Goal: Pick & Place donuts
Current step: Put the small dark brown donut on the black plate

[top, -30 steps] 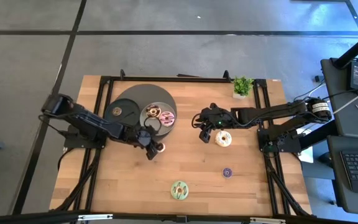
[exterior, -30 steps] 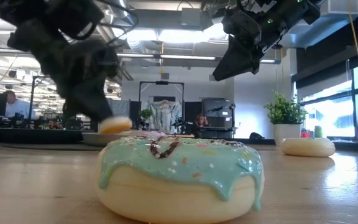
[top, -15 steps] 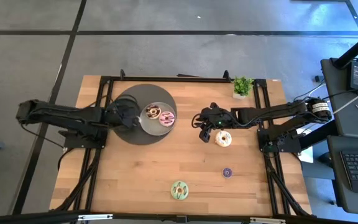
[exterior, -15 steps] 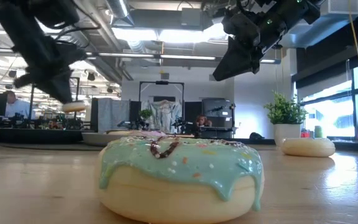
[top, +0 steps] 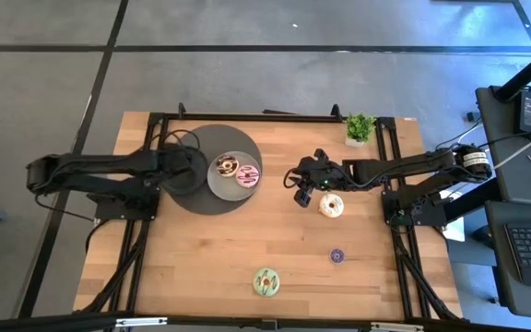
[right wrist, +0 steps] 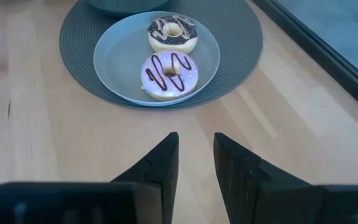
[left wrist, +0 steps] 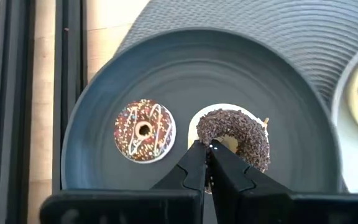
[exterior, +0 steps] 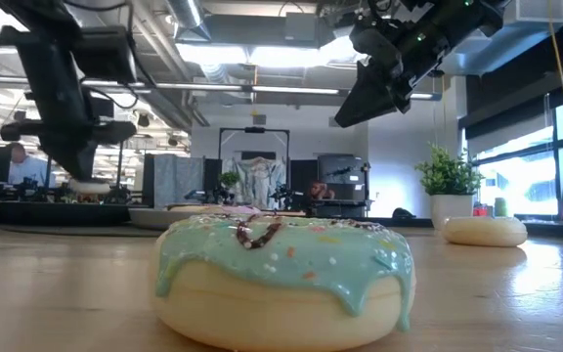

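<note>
Grey concrete flooring is surrounding a light wooden counter [top: 247,249] edged by black rails; the low view is looking past it into an open office with ceiling strip lights, desks and a seated person [exterior: 16,161].

On the counter's far left a large dark round mat [top: 212,198] is carrying a dark plate [left wrist: 92,124] and a grey plate [right wrist: 117,74]. A small potted plant [top: 359,127] is standing at the far right edge.

The left gripper [left wrist: 207,163] is hovering over the dark plate, its jaws clamped on a chocolate-crumb donut [left wrist: 238,134]; a sprinkled chocolate donut [left wrist: 144,130] is lying on that plate just beside it.

The grey plate is holding a chocolate-drizzled donut [right wrist: 173,32] and a pink donut [right wrist: 169,74], nearly touching.

The right gripper [right wrist: 194,162] is hanging above bare wood near the mat, jaws slightly apart and holding nothing. A cream-white donut [top: 331,205] is lying just beside it. A tiny purple donut [top: 336,255] and a green-iced donut [top: 265,281] are sitting well apart nearer the front.
</note>
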Controlling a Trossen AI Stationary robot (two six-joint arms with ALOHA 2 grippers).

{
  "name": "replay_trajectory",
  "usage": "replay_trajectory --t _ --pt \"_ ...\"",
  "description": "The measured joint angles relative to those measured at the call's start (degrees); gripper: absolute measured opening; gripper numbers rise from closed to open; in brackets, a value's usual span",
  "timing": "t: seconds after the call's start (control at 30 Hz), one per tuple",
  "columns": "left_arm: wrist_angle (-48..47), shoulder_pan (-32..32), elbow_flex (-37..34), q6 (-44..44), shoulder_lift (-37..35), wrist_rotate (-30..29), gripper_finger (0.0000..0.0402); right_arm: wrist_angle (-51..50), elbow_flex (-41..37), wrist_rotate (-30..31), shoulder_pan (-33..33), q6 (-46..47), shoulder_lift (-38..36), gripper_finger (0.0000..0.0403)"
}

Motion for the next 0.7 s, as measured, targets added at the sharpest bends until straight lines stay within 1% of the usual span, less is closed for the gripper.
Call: replay_trajectory --t 0.13,0.3,0.53,0.7 --pt "3.0 2.5 0.0 0.1 3.7 0.0 0.0009 0.0 0.0 0.0 0.0 0.0 0.0 0.0104" --pt "4.1 4.8 0.0 0.2 7.4 0.0 0.0012 0.0 0.0 0.0 0.0 0.1 0.0 0.0104" --pt "6.7 7.1 0.0 0.2 11.0 0.1 0.0012 0.0 0.0 0.0 0.0 0.1 0.0 0.0104" --pt "6.8 8.2 0.0 0.1 12.9 0.2 0.0013 0.0 0.0 0.0 0.0 0.1 0.0 0.0104"
